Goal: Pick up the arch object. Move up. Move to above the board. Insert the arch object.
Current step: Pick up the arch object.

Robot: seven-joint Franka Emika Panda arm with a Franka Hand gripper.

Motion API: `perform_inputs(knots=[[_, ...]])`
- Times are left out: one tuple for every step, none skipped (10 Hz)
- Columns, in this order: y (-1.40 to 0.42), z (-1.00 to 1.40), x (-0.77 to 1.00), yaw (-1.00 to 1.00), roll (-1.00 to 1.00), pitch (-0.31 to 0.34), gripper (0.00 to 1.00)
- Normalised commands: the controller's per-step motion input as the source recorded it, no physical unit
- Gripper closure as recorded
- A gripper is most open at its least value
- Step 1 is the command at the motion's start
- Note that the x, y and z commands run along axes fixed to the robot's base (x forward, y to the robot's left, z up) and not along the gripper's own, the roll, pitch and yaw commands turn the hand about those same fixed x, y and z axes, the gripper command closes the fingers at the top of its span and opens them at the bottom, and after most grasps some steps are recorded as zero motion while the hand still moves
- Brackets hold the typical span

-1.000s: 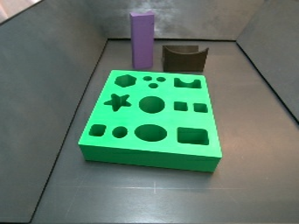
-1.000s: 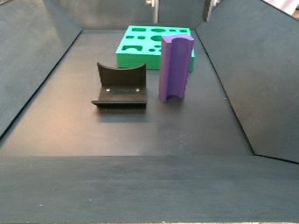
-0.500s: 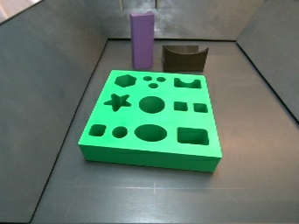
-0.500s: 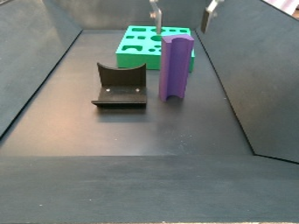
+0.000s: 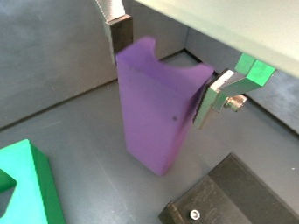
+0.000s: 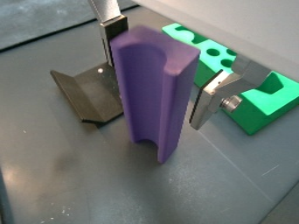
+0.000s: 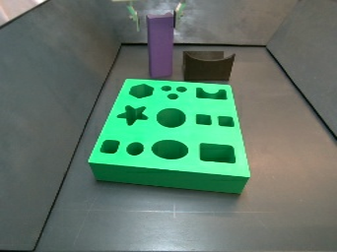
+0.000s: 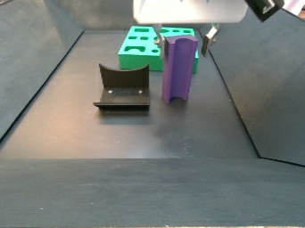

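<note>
No brand, label or lettering can be read on any piece here, so on to the arm. The gripper [image 5: 163, 68] sits low at the far end of the floor, its pale body hanging straight down over the arch object [image 5: 159, 103] in a side view, where the gripper [image 8: 181, 34] leaves the block's top in view. In both wrist views the two flat silver fingers [image 6: 108, 19] stand one on each side of the purple block's upper part, jaws spread wide; the nearer plate [image 6: 209, 99] looks close to the block's flank, but contact cannot be made out, so the hand reads as open around the piece and not clamped on it. The arch object [image 7: 161, 43] stands upright on the dark floor, just behind the back edge of the board [image 7: 172, 133], its grooved face showing in a wrist view [image 6: 155, 92]. The board, bright green with its star, hexagon, circle, square, oval and arch cut-outs all unfilled, lies flat toward the front in that side view. Beside the purple block stands the fixture [image 8: 120, 87], a dark L-shaped bracket on its base plate, near but apart from the block; in a wrist view [image 6: 87, 94] it sits just behind one finger.
</note>
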Motion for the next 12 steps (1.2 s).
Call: perform_inputs(knots=[[0.00, 0.00, 0.00, 0.00, 0.01, 0.000, 0.00], [0.00, 0.00, 0.00, 0.00, 0.00, 0.000, 1.00], [0.00, 0.00, 0.00, 0.00, 0.00, 0.000, 1.00], [0.00, 0.00, 0.00, 0.00, 0.00, 0.000, 1.00], [0.00, 0.00, 0.00, 0.00, 0.00, 0.000, 1.00], [0.00, 0.00, 0.00, 0.00, 0.00, 0.000, 1.00], [0.00, 0.00, 0.00, 0.00, 0.00, 0.000, 1.00], [0.00, 0.00, 0.00, 0.00, 0.00, 0.000, 1.00], [0.00, 0.00, 0.00, 0.00, 0.00, 0.000, 1.00], [0.00, 0.00, 0.00, 0.00, 0.00, 0.000, 1.00], [0.00, 0.00, 0.00, 0.00, 0.00, 0.000, 1.00], [0.00, 0.00, 0.00, 0.00, 0.00, 0.000, 1.00]])
